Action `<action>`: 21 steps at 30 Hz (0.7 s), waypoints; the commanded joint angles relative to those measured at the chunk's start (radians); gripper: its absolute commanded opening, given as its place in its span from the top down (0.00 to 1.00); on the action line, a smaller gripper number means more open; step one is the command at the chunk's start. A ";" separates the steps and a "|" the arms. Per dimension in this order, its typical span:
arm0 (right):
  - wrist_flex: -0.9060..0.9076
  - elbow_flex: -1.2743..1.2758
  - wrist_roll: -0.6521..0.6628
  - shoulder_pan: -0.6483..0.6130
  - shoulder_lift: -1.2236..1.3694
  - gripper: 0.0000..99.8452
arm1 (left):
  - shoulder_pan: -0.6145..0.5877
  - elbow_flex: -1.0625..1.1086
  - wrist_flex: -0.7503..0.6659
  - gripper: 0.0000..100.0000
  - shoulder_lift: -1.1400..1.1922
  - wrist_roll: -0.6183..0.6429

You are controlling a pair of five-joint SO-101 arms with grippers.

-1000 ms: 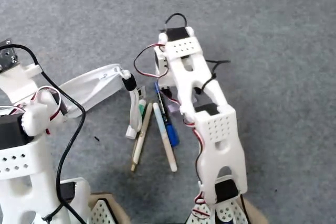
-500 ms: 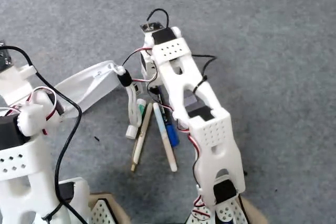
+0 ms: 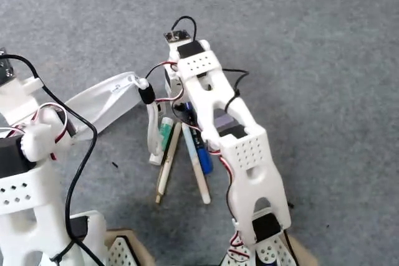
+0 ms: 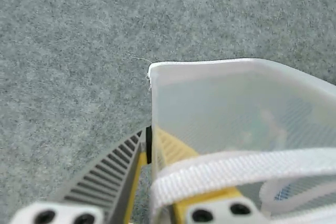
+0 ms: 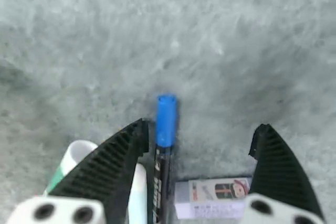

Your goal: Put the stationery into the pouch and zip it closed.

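Observation:
A translucent white mesh pouch (image 3: pixel 103 104) lies at the left with its mouth toward the stationery. My left gripper (image 3: pixel 70 126) is shut on its near end; the left wrist view has the pouch (image 4: pixel 236 108) clamped between the fingers (image 4: pixel 113 174). A green-and-white glue stick (image 3: pixel 166 133), a wooden pencil (image 3: pixel 166 169), a cream pen (image 3: pixel 198 169) and a blue marker (image 3: pixel 204 157) lie fanned out in the middle. My right gripper (image 5: pixel 201 129) hangs open over the blue marker's cap (image 5: pixel 166 113) and a small eraser (image 5: pixel 212 203).
Grey carpet-like cloth (image 3: pixel 324 60) covers the whole table. The right arm's white body (image 3: pixel 230 129) hides part of the pens in the high view. The left arm's base (image 3: pixel 31 204) and its black cable (image 3: pixel 81 172) stand at the near left.
The right arm has swung left and a little nearer, bringing its gripper over the tops of the pens. The pouch strap's black-banded end shifted slightly left. The left arm held still.

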 commanded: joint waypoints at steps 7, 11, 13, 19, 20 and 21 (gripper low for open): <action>-0.021 -0.012 0.008 -0.025 -0.008 0.68 | -0.024 -0.008 0.005 0.97 0.014 -0.003; -0.021 -0.015 0.008 -0.025 0.028 0.68 | -0.022 -0.008 0.005 0.97 0.014 -0.003; -0.021 -0.015 0.008 -0.025 0.061 0.68 | -0.022 -0.008 0.005 0.97 0.014 -0.003; 0.018 -0.107 0.008 -0.021 0.147 0.68 | -0.021 -0.007 0.005 0.97 0.014 -0.003; 0.034 -0.133 0.008 -0.021 0.154 0.68 | -0.021 -0.007 0.005 0.97 0.014 -0.003; 0.046 -0.156 0.008 -0.021 0.163 0.69 | -0.021 -0.005 0.005 0.97 0.014 -0.003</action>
